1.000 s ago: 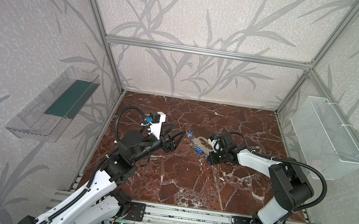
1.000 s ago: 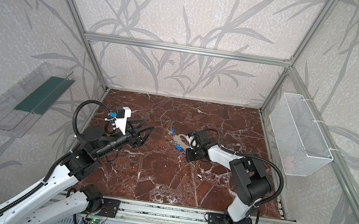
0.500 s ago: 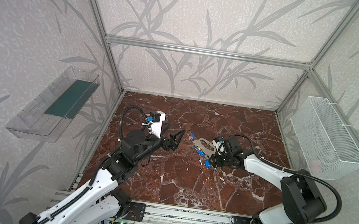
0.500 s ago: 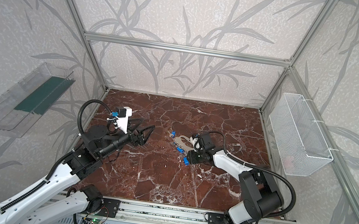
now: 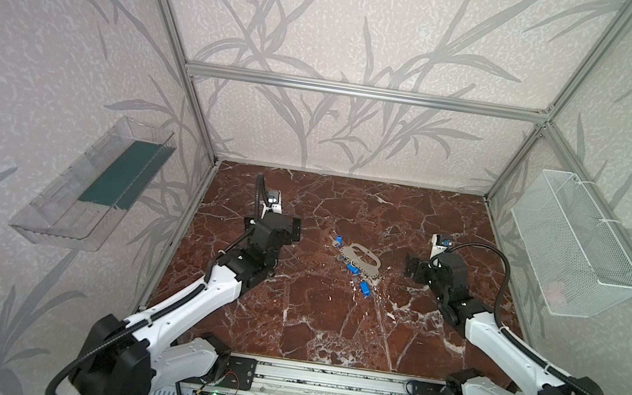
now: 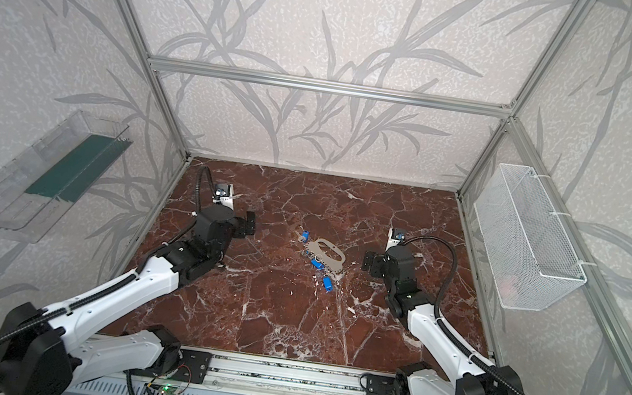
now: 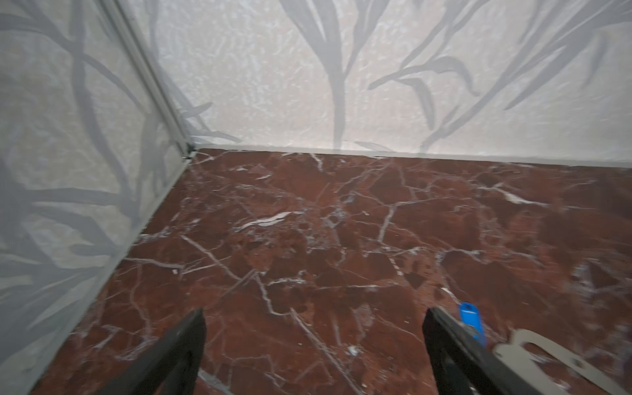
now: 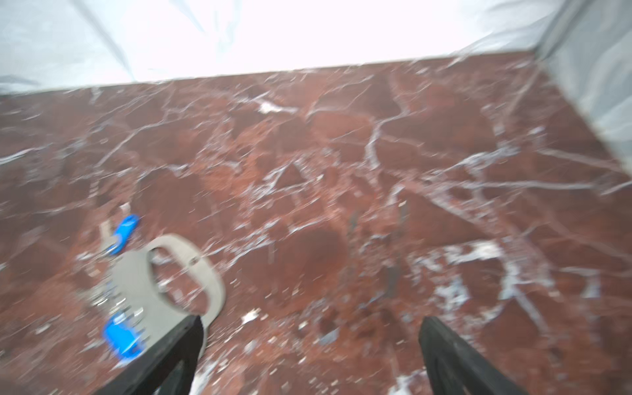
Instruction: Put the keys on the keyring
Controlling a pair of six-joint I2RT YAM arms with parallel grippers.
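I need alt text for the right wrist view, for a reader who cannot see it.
Blurred view: a flat grey keyring with an oval cut-out lies on the red marble table, blue-tagged keys beside it. The open right gripper holds nothing.

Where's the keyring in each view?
Top view: keyring mid-floor.
Top view: keyring mid-floor, same spot.
Left wrist: keyring beyond one finger, cut by the frame edge.
Right wrist: keyring beside one finger, blurred.
Shared landmark: blue tag off the keyring's far end.

Right jaws opened off the keyring (image 5: 364,266), left jaws wider, left arm (image 5: 208,292) turned away and right arm (image 5: 495,343) pulled back
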